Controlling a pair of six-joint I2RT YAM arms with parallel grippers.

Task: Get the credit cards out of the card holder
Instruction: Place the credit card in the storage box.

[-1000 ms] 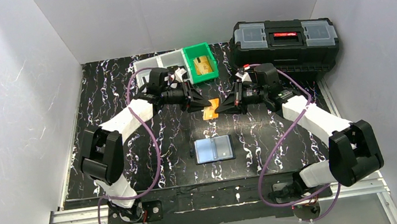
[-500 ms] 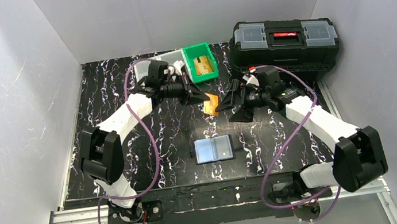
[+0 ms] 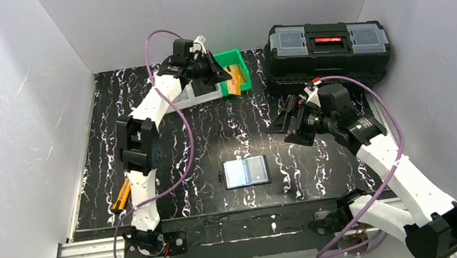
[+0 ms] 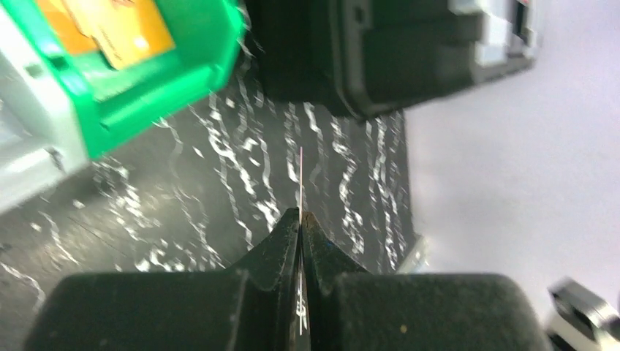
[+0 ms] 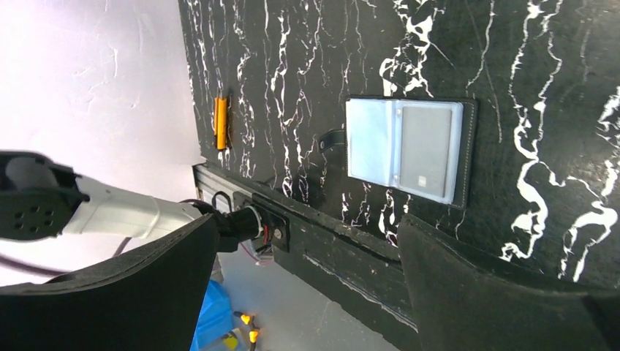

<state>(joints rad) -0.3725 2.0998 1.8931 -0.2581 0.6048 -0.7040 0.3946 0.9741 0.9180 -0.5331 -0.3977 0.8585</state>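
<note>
The card holder (image 3: 247,172) lies open on the black marbled table, its pale clear pockets facing up. A grey credit card (image 5: 428,150) sits in one pocket of the card holder (image 5: 468,153). My left gripper (image 3: 224,78) is at the back by the green bin (image 3: 238,61), shut on a gold-orange credit card (image 3: 234,87). In the left wrist view that card (image 4: 300,183) shows edge-on as a thin line between the closed fingers. More orange cards (image 4: 110,29) lie in the green bin (image 4: 168,80). My right gripper (image 3: 287,128) hovers right of the holder, wide open and empty (image 5: 307,241).
A big black toolbox (image 3: 329,49) stands at the back right, close to the green bin. A grey bin (image 3: 198,96) sits left of the green one, under my left arm. An orange tool (image 3: 121,196) lies by the table's left edge.
My right gripper opened, let go of the gold-orange card and drew back to the right. My left gripper shut on that card and carried it back to the green bin.
</note>
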